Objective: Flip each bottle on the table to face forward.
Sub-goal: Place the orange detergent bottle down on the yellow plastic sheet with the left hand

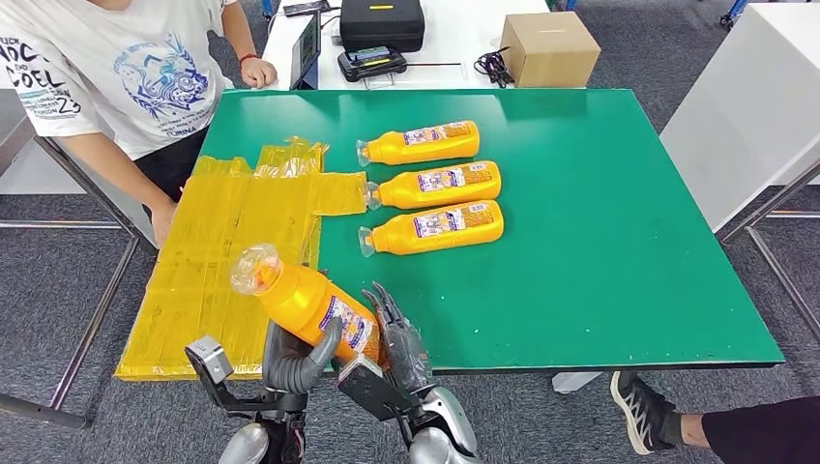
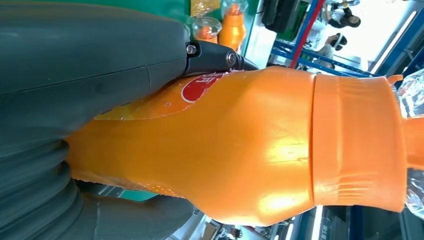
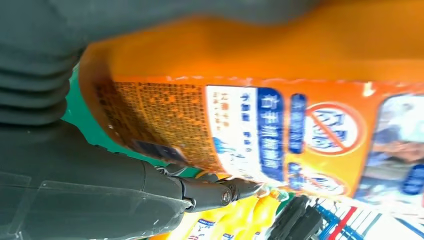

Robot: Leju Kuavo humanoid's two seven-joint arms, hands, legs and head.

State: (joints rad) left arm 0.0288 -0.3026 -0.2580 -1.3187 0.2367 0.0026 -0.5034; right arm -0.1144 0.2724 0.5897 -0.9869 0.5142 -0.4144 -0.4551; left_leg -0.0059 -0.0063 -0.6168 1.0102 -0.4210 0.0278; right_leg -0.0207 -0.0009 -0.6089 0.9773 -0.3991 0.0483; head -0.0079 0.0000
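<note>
An orange bottle (image 1: 305, 302) with a clear cap is lifted off the table near the front edge, tilted with its cap up and to the left. My left hand (image 1: 290, 356) grips its lower body from the left and my right hand (image 1: 398, 343) is open beside it on the right. The left wrist view has the bottle's plain orange shoulder (image 2: 280, 150) and my left hand (image 2: 75, 75); the right wrist view has the bottle's printed label (image 3: 260, 130) and my right hand (image 3: 100, 190). Three more orange bottles (image 1: 425, 142) (image 1: 440, 184) (image 1: 437, 227) lie in a row mid-table, caps pointing left, labels up.
Yellow plastic sheeting (image 1: 232, 242) covers the left part of the green table (image 1: 600, 242). A person in a white shirt (image 1: 126, 68) stands at the far left corner. A cardboard box (image 1: 549, 46) and a black case (image 1: 382, 21) sit on the white table behind.
</note>
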